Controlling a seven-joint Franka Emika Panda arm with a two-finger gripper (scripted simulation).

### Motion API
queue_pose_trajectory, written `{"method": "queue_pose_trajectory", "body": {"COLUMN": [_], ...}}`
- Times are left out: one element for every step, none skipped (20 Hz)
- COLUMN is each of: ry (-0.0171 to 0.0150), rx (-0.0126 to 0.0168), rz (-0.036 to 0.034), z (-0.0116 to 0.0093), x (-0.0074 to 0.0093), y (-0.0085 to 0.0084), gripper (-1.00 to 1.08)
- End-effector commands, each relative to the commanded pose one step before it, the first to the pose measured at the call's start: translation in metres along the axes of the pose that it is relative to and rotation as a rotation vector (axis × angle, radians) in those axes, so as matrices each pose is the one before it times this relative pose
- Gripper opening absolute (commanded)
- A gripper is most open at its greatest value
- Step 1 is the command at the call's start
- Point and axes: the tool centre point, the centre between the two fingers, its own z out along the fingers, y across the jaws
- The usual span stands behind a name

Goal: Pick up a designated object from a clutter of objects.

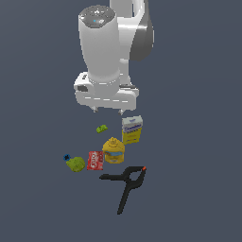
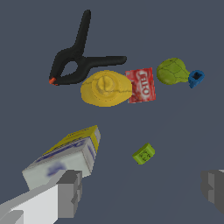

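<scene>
The designated object, a tiny lime-green blocky piece point(image 1: 101, 128) point(image 2: 144, 153), lies on the dark floor, the smallest of the clutter of objects. My gripper point(image 1: 108, 110) point(image 2: 142, 190) hangs above and a little behind it, open, with nothing between the fingers point(image 2: 70, 192). A yellow-and-white box point(image 1: 132, 129) point(image 2: 65, 159) stands close beside the green piece, on the exterior view's right, and near one finger in the wrist view.
Nearer the exterior camera sit a squat yellow container point(image 1: 114, 150) point(image 2: 106, 88), a red packet point(image 1: 95, 160) point(image 2: 141, 85) and a yellow-green lump point(image 1: 75, 164) point(image 2: 172, 71) with a blue bit point(image 2: 196, 78). A large black spring clamp point(image 1: 125, 182) point(image 2: 78, 59) lies nearest that camera.
</scene>
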Motion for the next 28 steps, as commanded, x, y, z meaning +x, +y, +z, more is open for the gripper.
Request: {"method": "queue_pose_trajectory", "body": {"ry": [0.00146,0.00084,0.00087,0.0009,0.00094,0.00098,0.00101,0.00105,0.00112,0.0012,0.00131,0.00143,0.00157,0.00173,0.00191,0.0021,0.0022,0.00228,0.00233,0.00237,0.00237,0.00236,0.00231,0.00224,0.00214,0.00202,0.00188,0.00171], "rx": [0.00991,0.00428,0.00432,0.00431,0.00424,0.00401,0.00368,0.00334,0.00299,0.00265,0.0023,0.00195,0.0016,0.00126,0.00091,0.00057,0.00023,-0.00005,-0.00029,-0.00048,-0.00062,-0.00073,-0.0008,-0.00084,-0.00086,-0.00084,-0.00081,-0.00075], "rz": [0.0559,0.0261,0.02793,0.02978,0.03166,0.03257,0.03282,0.03304,0.03325,0.03345,0.03364,0.03381,0.03397,0.03412,0.03425,0.03414,0.03272,0.03103,0.0293,0.02758,0.02582,0.02406,0.0223,0.02052,0.01873,0.01696,0.01516,0.01338], "z": [0.01691,0.00761,0.00802,0.0084,0.00876,0.00884,0.00872,0.0086,0.00848,0.00835,0.00821,0.00807,0.00793,0.00778,0.00763,0.00743,0.00695,0.00644,0.00595,0.00548,0.00502,0.00459,0.00417,0.00378,0.00339,0.00303,0.00267,0.00233], "x": [-0.0011,-0.00062,-0.00077,-0.00093,-0.0011,-0.00124,-0.00135,-0.00144,-0.00152,-0.00158,-0.00164,-0.00168,-0.00171,-0.00172,-0.00172,-0.0017,-0.0016,-0.00148,-0.00135,-0.00123,-0.00111,-0.00099,-0.00087,-0.00076,-0.00067,-0.00057,-0.00049,-0.00041], "y": [0.0034,0.00174,0.00198,0.00225,0.00255,0.0028,0.003,0.00321,0.00342,0.00363,0.00385,0.00407,0.00429,0.00451,0.00473,0.00492,0.00491,0.00483,0.00471,0.00457,0.00439,0.00419,0.00397,0.00373,0.00346,0.00318,0.00289,0.00258], "gripper": [1.0,1.0,1.0,1.0,1.0,1.0,1.0,1.0,1.0,1.0,1.0,1.0,1.0,1.0,1.0,1.0,1.0,1.0,1.0,1.0,1.0,1.0,1.0,1.0,1.0,1.0,1.0,1.0]}}
